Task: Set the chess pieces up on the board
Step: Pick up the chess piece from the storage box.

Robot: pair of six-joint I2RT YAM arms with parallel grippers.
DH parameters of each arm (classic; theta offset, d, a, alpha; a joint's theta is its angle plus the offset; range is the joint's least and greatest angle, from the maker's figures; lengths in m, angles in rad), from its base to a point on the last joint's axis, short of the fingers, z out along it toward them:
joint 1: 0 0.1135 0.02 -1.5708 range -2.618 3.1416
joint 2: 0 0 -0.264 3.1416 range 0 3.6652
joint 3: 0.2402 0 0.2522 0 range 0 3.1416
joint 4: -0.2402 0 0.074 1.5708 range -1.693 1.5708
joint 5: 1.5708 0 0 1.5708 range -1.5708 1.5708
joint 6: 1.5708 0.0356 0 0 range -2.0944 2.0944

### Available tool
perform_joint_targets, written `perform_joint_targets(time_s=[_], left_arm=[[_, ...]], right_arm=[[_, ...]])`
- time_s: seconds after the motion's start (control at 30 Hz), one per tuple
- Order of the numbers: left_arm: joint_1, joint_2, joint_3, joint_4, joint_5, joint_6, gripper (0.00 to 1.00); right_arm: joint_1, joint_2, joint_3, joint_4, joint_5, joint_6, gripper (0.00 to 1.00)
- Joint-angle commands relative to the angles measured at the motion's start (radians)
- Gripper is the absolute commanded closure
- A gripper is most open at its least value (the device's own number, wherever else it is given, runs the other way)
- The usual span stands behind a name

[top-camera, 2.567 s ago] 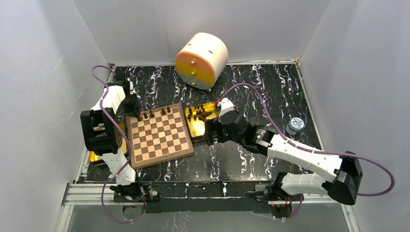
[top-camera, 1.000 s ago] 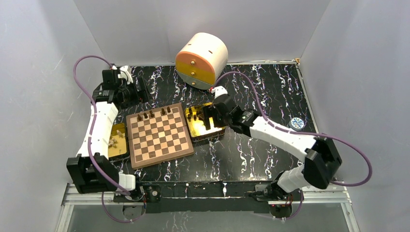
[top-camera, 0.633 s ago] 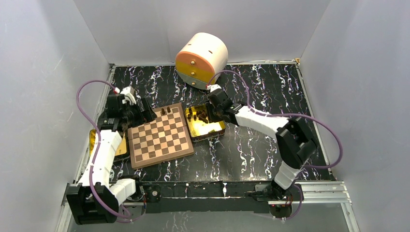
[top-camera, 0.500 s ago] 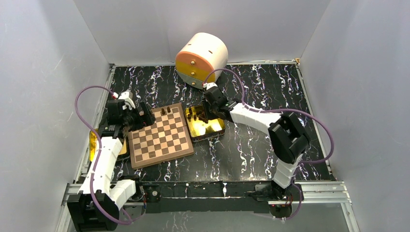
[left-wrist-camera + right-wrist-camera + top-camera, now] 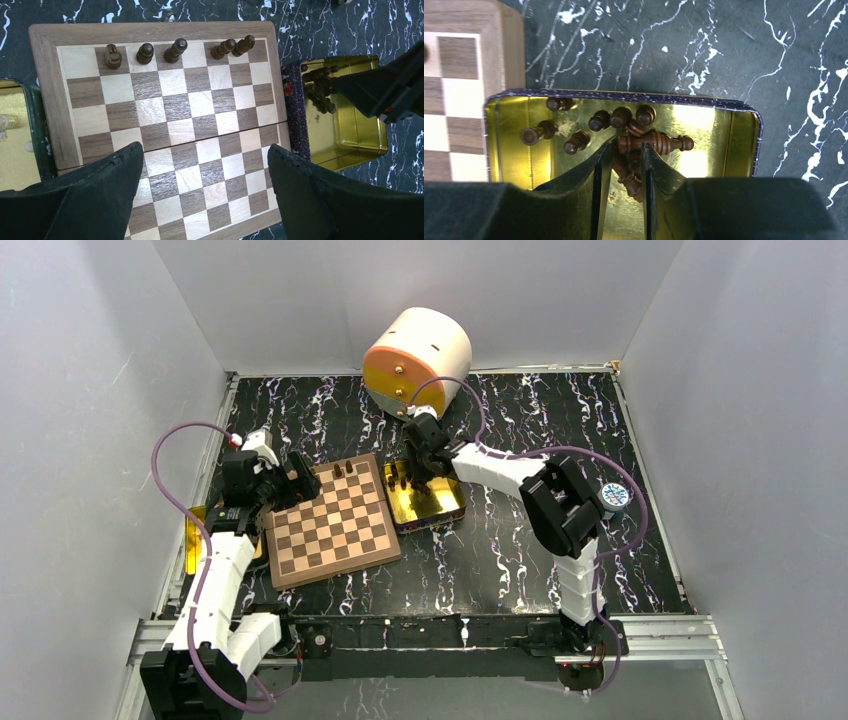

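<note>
Board (image 5: 330, 520) flat on the marbled surface (image 5: 500, 540), with five chess pieces (image 5: 175, 50) standing along its far row. Left jaws, spread wide, hang above the board. Just right of the board, a gold tin (image 5: 734, 145) holds more pieces. Right jaws narrowed around one there; pinch cannot be told.
</note>
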Motion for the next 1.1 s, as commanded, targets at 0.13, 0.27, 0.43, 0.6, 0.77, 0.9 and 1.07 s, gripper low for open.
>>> perform_joint_targets(time_s=[0.13,0.27,0.43,0.6,0.77,0.9,1.07], left_arm=[[-0.015,-0.019,0.005,0.030,0.033,0.004,0.09],[-0.015,-0.016,0.005,0.030,0.035,0.007,0.09],[-0.015,-0.017,0.005,0.030,0.036,0.009,0.10],[-0.015,-0.017,0.004,0.031,0.044,0.009,0.10],[-0.052,-0.025,0.001,0.030,0.043,0.009,0.10],[-0.055,-0.039,0.006,0.017,0.018,0.015,0.10],[-0.058,-0.080,0.006,-0.018,0.001,0.015,0.09]], right_arm=[[0.003,0.046,0.081,-0.067,0.083,-0.002,0.62],[0.002,0.054,0.083,-0.067,0.070,-0.001,0.66],[0.013,0.059,0.105,-0.094,0.076,0.004,0.70],[0.026,0.033,0.105,-0.119,0.101,0.003,0.79],[0.039,-0.015,0.113,-0.159,0.116,0.005,0.81],[0.046,-0.037,0.128,-0.198,0.119,0.006,0.81],[0.052,-0.039,0.162,-0.253,0.135,-0.006,0.82]])
